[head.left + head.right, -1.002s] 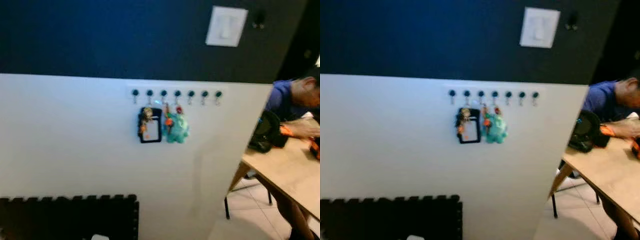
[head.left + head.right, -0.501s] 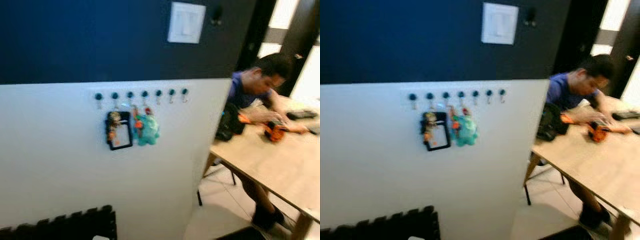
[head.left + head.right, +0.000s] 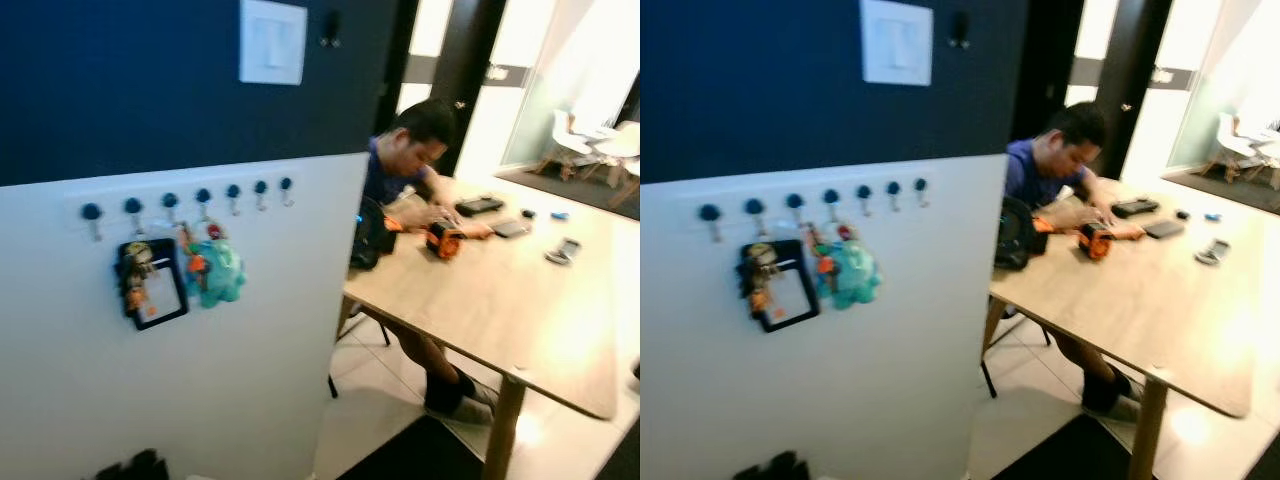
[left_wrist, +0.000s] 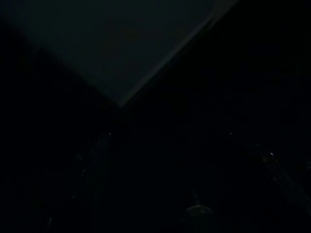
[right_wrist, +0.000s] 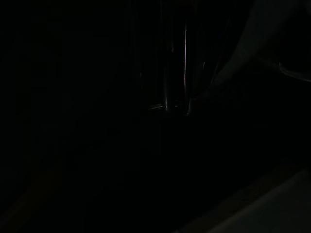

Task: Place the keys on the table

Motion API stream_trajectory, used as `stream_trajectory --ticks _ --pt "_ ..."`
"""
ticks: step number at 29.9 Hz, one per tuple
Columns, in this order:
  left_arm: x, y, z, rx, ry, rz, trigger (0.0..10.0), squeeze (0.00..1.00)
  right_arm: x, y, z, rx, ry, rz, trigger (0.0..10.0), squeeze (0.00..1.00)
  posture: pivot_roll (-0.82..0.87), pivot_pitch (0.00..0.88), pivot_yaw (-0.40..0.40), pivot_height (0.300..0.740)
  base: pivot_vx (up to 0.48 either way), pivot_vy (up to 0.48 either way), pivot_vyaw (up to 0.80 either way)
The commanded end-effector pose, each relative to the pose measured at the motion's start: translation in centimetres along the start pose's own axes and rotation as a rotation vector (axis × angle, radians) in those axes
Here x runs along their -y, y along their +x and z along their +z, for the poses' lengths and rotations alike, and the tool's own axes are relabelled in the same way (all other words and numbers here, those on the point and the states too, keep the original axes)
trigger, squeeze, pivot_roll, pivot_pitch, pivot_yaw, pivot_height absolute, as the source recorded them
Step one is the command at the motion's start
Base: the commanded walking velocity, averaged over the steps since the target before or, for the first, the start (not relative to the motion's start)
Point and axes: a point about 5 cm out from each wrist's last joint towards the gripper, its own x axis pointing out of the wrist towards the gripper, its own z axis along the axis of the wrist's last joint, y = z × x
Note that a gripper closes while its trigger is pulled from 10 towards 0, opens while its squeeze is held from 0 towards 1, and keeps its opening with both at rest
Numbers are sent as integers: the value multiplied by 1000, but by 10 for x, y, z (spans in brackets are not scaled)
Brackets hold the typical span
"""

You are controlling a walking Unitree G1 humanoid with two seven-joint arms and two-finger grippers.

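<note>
Two key bunches hang from a row of dark hooks on a white half-wall. One bunch carries a black card holder with a small figure. The other carries a teal plush charm with orange bits. To the right stands a light wooden table. Both wrist views are very dark, with only faint outlines.
A person in a blue shirt sits at the table's far side, hands on an orange device. A black bag, phones and small items lie on the tabletop. A white switch plate is on the dark wall. Tiled floor lies beside the half-wall.
The whole picture has shifted left, so the camera has turned right. The table and the seated person have come into fuller view. The keys still hang on their hooks.
</note>
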Motion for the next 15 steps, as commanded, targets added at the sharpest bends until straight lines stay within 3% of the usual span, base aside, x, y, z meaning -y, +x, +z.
stream_trajectory --ticks 1,15 --pt "2 1 1 2 4 -5 10000 0 6 -1 2 7 -7 -16 10000 0 70 0 -8 740 0 0 -800" --pt "1 1 2 4 5 -5 10000 0 5 0 2 1 -19 -10 10000 0 69 0 -9 740 0 0 -800"
